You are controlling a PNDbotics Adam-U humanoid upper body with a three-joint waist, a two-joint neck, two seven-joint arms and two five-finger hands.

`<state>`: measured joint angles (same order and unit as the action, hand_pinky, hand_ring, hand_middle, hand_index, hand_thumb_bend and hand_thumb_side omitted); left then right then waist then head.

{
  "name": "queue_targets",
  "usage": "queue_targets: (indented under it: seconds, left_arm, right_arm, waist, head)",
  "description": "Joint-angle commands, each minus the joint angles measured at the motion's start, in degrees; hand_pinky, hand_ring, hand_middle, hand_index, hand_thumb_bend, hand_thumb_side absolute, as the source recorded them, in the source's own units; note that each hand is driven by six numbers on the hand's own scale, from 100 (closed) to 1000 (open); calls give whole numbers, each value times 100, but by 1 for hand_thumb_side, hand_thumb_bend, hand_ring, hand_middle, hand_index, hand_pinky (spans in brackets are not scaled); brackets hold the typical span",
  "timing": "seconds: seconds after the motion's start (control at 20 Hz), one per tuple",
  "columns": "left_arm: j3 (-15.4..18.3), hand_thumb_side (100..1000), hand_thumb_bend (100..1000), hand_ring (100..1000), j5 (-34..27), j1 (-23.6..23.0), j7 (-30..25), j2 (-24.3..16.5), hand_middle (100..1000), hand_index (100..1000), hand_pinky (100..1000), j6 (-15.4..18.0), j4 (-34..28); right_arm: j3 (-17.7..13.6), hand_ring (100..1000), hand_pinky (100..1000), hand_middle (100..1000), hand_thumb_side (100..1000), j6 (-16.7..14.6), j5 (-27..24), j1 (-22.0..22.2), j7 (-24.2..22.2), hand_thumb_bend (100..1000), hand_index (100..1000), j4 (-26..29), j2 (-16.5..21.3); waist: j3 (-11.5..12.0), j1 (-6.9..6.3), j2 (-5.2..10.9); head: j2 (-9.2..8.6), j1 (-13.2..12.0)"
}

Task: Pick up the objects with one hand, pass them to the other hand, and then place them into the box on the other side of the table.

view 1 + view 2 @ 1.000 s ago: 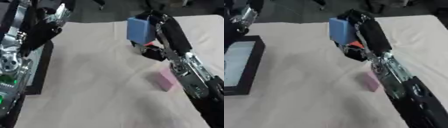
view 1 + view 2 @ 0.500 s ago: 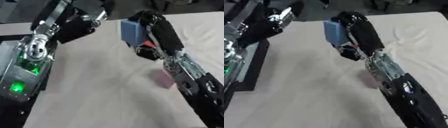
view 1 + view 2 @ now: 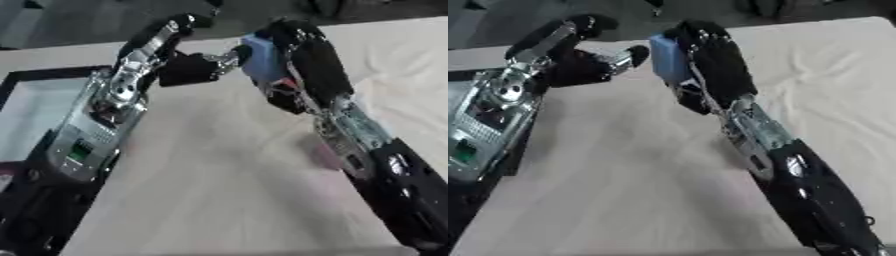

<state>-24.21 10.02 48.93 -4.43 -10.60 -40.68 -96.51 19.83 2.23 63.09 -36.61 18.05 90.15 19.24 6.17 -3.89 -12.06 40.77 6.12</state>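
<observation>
My right hand (image 3: 306, 55) is raised over the table's far middle, its fingers curled round a blue block (image 3: 261, 61). A small red thing (image 3: 282, 86) shows just under that hand. My left hand (image 3: 194, 68) reaches in from the left with its fingers stretched out, the fingertips (image 3: 633, 54) right at the block's left edge. I cannot tell whether they touch it. A pink object (image 3: 325, 156) lies on the cloth, mostly hidden behind my right forearm. The black-rimmed box (image 3: 51, 75) sits at the table's left side, partly covered by my left arm.
A cream cloth (image 3: 623, 170) covers the table, with wrinkles at the far right (image 3: 824, 55). My two forearms cross much of the view. The table's far edge runs along the top, with a dark floor beyond.
My left arm has swung in from the left edge, bringing its hand up to the blue block. The right hand has kept hold of the block, shifting a little left. The camera has also tilted.
</observation>
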Motion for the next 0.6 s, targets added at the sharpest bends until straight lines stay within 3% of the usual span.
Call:
queue_targets:
  seconds: [0.05,0.3,0.6]
  left_arm:
    - [24,318,594,1000,10,154,137,36,944,924,894,-151,104]
    - [-101,306,635,1000,-129,213,570,216,938,923,892,-511,216]
    - [-260,299,669,1000,-532,224,888,320,933,921,890,-562,261]
  right_arm:
    - [-59,737,766,593,100,119,100,-138,150,100,713,-18,-71]
    - [20,723,754,580,100,273,118,-119,484,100,707,-102,-206]
    - [87,715,749,574,100,138,55,-143,742,100,702,-148,-292]
  waist:
    - [47,-103,239]
    - [85,-160,277]
    - [79,-163,273]
  head:
    - [67,20]
    - [97,58]
    - [115,-6]
